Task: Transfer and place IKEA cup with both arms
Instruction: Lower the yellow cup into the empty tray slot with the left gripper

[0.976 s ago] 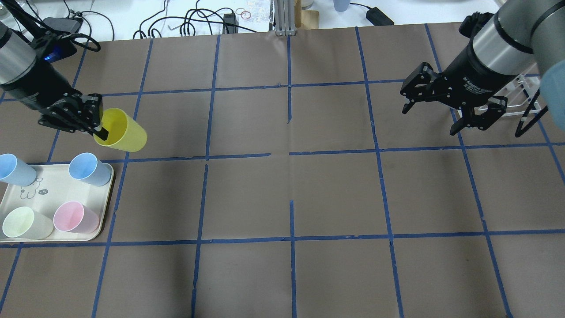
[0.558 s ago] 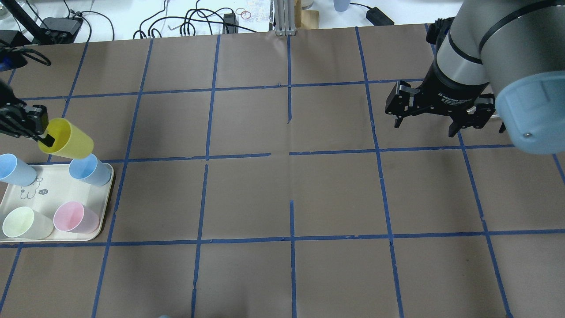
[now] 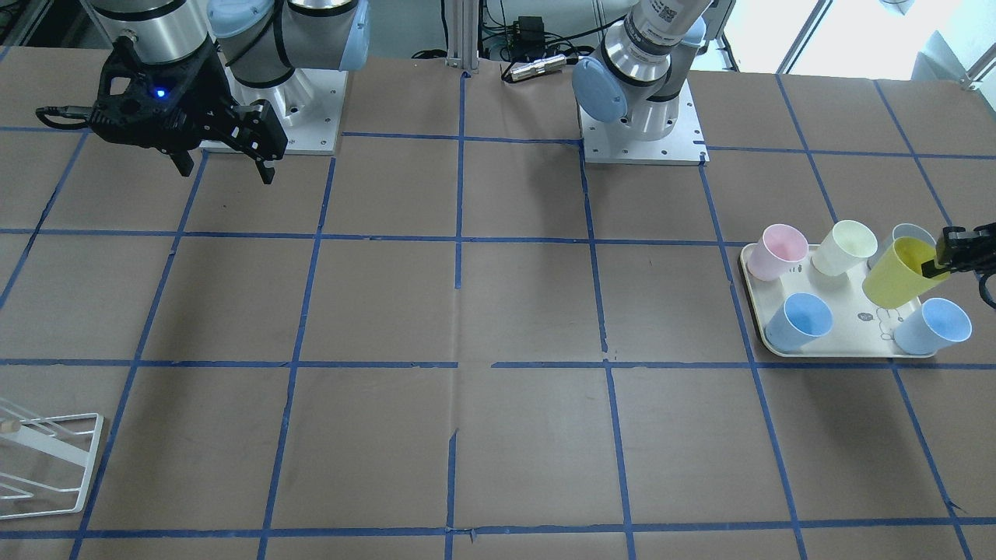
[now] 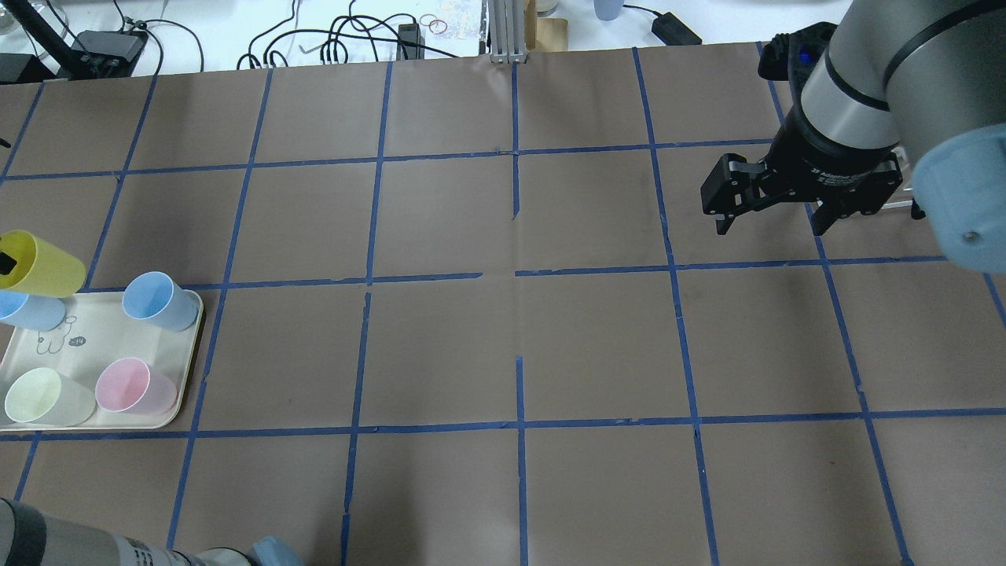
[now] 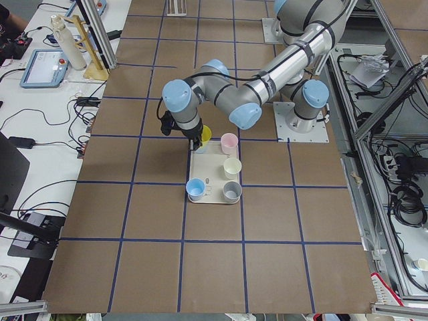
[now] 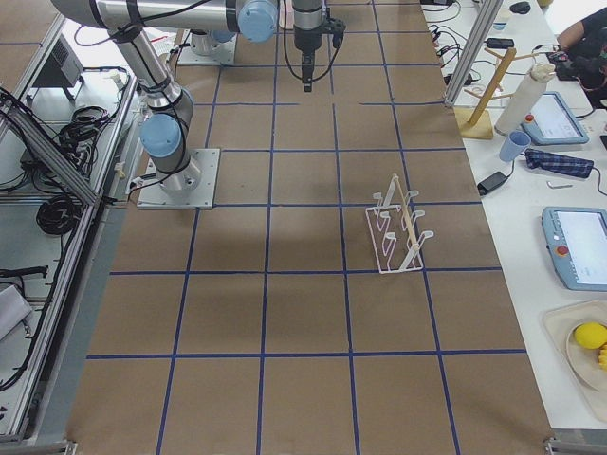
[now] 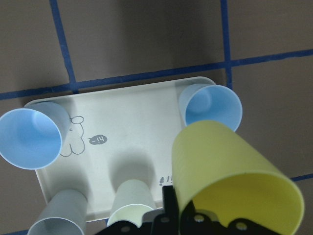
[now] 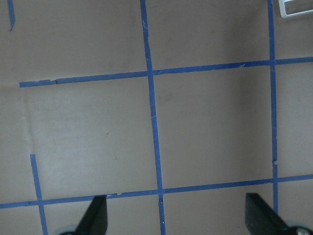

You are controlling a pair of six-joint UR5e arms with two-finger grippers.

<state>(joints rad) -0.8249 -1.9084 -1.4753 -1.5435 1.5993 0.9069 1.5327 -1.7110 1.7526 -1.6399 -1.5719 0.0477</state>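
Left fingers (image 7: 169, 198) pinched the yellow IKEA cup (image 4: 47, 267) by its rim above the tray (image 4: 102, 322), base pointing down toward the tray, the spread-open right fingers (image 4: 721, 212), well apart.

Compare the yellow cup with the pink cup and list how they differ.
Colour: the yellow cup is bright yellow, the pink cup pale pink.
Pose: the yellow cup is tilted, the pink cup stands upright.
Support: the yellow cup hangs from the left gripper, pinched at its rim; the pink cup rests on the tray, untouched.
Both are tapered, handle-free tumblers of like size.
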